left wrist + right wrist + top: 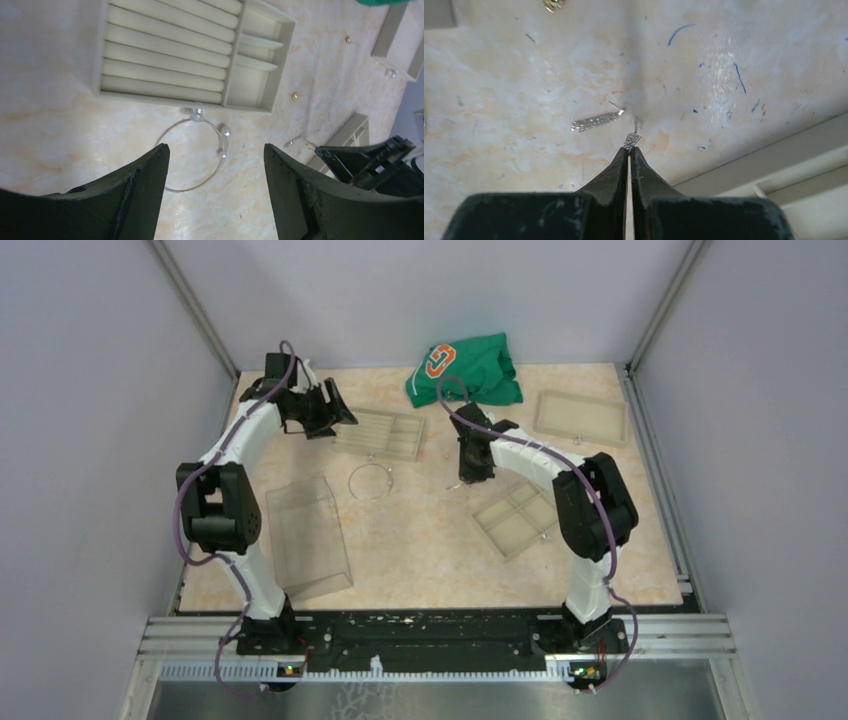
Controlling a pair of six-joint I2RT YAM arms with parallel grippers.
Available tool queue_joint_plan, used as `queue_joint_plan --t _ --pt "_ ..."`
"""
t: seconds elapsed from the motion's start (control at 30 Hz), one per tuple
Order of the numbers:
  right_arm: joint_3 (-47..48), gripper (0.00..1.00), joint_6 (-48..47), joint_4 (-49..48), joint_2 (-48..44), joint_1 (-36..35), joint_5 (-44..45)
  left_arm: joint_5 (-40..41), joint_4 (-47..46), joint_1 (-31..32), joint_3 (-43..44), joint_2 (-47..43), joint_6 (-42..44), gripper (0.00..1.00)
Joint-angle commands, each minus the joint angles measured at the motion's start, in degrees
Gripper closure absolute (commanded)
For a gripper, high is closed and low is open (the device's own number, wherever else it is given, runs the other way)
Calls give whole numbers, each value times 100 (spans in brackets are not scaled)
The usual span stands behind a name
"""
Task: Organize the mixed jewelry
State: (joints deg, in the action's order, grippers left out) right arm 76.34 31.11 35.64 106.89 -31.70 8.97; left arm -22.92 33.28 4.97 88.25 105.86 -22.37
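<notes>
While the left end effector (216, 150) hangs with its jaws spread wide and nothing between them, the wire hoop (226, 132) lies flat on the counter (60, 130) some way off from its fingertips, which are over the ring tray. The hoop's far bead sits just beside the near wall of the ring tray (165, 50). Off to that end effector's right, two gold pieces (294, 94) and a thin chain-like piece (299, 141) lie loose on the counter, well apart from one another. Farther right, the right end effector (630, 150) is closed tight, and a tiny sparkling earring (630, 141) appears pinched at the very tips of its jaws. A sparkling bar (596, 121) that looks like its match rests on the counter just ahead and to the left of those tips. A compartment tray (784, 160) is close by on the right. The step in hand looks like a pick on the right side, with the small earring already taken up and the hoop still on the counter. Next, the left side probably has to stay clear while the right side places the earring. The right side needs to swing right over a tray compartment before opening, as so slight a tip hold could easily slip.
</notes>
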Motion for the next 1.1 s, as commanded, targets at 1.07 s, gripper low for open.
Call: queue_joint_plan --t 1.07 --pt "6329 100 29 572 3481 -240 -709 -754 -454 -1189 848 1668 -65 22"
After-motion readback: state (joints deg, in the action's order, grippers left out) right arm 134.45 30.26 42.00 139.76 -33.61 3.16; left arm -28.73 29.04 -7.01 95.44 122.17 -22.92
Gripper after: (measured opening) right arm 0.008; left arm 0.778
